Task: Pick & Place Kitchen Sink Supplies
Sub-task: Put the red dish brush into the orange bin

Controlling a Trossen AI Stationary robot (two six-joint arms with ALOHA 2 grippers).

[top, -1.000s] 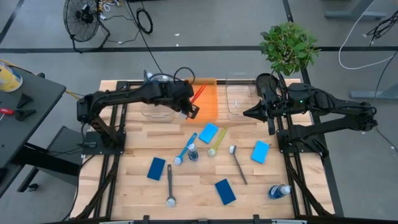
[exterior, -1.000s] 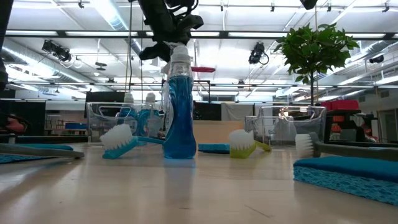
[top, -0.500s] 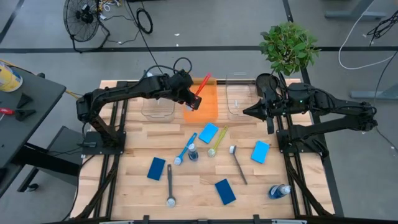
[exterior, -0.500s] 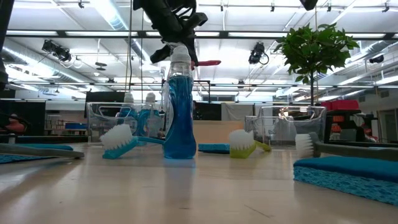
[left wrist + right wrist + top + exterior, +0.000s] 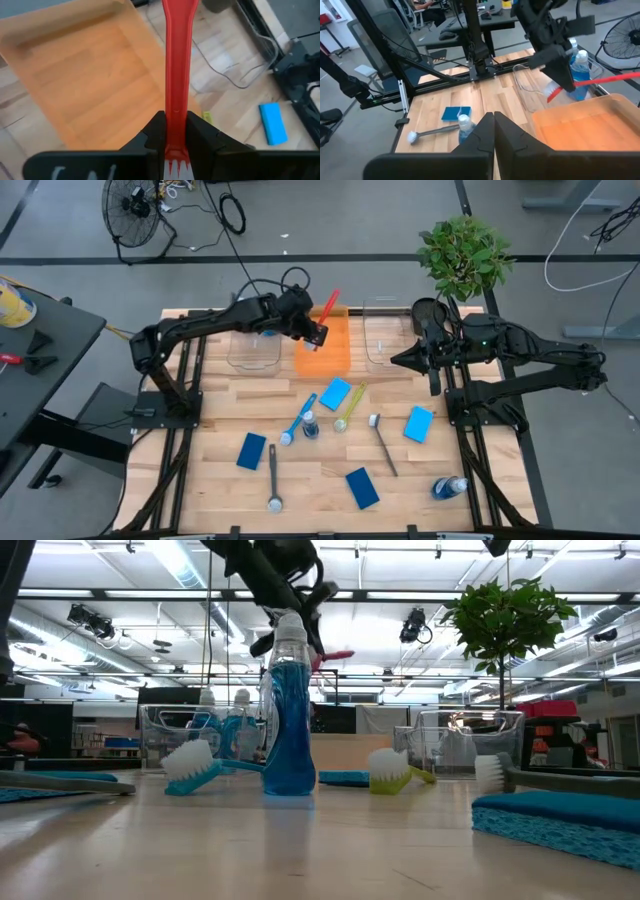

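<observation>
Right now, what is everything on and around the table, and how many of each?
Sponges: four, blue, flat on the wood.
Brushes on the table: four; blue, yellow-green and two dark grey, near the middle.
Red brush: one, held above the orange bin.
Bottles on the table: two, clear with blue liquid; one standing mid-table, one standing at the front right corner.
Orange bin: one, at the back middle.
Clear bins: two, either side of the orange one; the left holds bottles.
Potted plant: one, green, behind the table's right corner.
Fan: one, black, on the floor.
Left claw: shut on the red brush.
Right claw: shut, empty, by the right clear bin.
</observation>
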